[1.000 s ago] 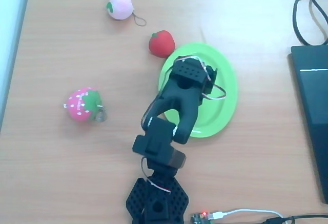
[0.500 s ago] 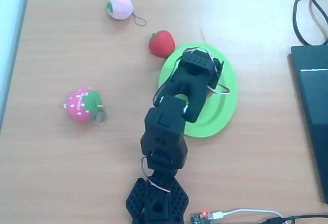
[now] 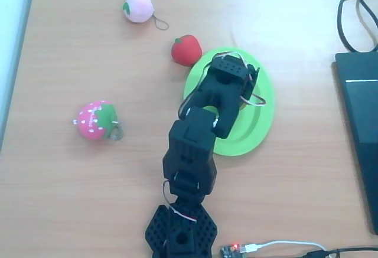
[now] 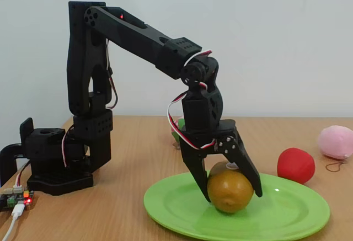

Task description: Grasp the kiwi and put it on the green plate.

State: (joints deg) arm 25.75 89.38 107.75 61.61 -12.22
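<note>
Since the earlier overhead frames the arm had stretched further out over the green plate (image 3: 263,125), its wrist ending slightly higher in the picture. One kiwi (image 4: 230,190) was visible, along with one green plate, one red round fruit (image 3: 186,50), one pink strawberry (image 3: 94,120) with white dots and one pale pink fruit (image 3: 139,6) on the wooden counter (image 3: 71,181).

The kiwi was golden-brown, smooth and egg-shaped. In the fixed view it sat between the two black fingers (image 4: 196,172), which flanked it left and right, moderately spread; whether they pressed on it could not be told. Its underside met the plate's surface, the finger tips ending near its lower half.

Left to right in the fixed view, the arm's base stood far left of the fingers, the plate lay beneath them, and the red fruit, then the pale pink one, lay to their right.
</note>
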